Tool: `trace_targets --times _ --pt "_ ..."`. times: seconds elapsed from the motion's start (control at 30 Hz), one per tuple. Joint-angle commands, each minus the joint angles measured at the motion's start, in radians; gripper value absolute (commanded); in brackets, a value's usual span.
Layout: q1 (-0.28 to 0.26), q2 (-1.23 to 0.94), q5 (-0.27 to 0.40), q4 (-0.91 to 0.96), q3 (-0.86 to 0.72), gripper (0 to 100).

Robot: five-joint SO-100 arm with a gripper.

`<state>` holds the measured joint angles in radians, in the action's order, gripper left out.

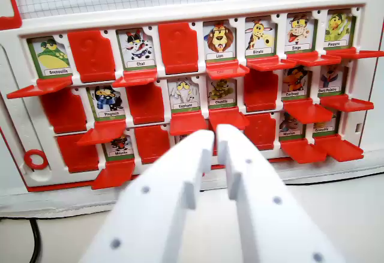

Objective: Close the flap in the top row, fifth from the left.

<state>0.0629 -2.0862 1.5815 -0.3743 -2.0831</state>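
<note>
We see the white plastic two-fingered tool (214,136) low in the centre of the wrist view, jaws nearly together with a thin gap, clamped on nothing. It sits in front of the white plastic game board with red hinged flaps (180,14), tips near the middle and bottom rows. The top row's fifth flap, the red plastic one under the lion card (227,69), lies open, folded down, just above the tool tips. Grey bench (348,209) below.

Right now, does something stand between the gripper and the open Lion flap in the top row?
The open Chenille flap does. The gripper sits lower, before the Chenille flap; the Lion flap lies above it.
</note>
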Motion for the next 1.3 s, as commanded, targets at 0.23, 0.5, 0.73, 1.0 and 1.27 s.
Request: trace_targets --times 0.23,0.5,0.73,1.0,1.27 --pt "0.028 0.219 0.006 0.181 0.126 0" --pt "0.034 0.362 -0.006 0.193 0.239 0" --pt "0.038 0.456 -0.006 0.198 0.322 0" --pt "0.044 0.545 -0.002 0.216 0.377 0" --pt "0.044 0.609 -0.005 0.219 0.436 0"
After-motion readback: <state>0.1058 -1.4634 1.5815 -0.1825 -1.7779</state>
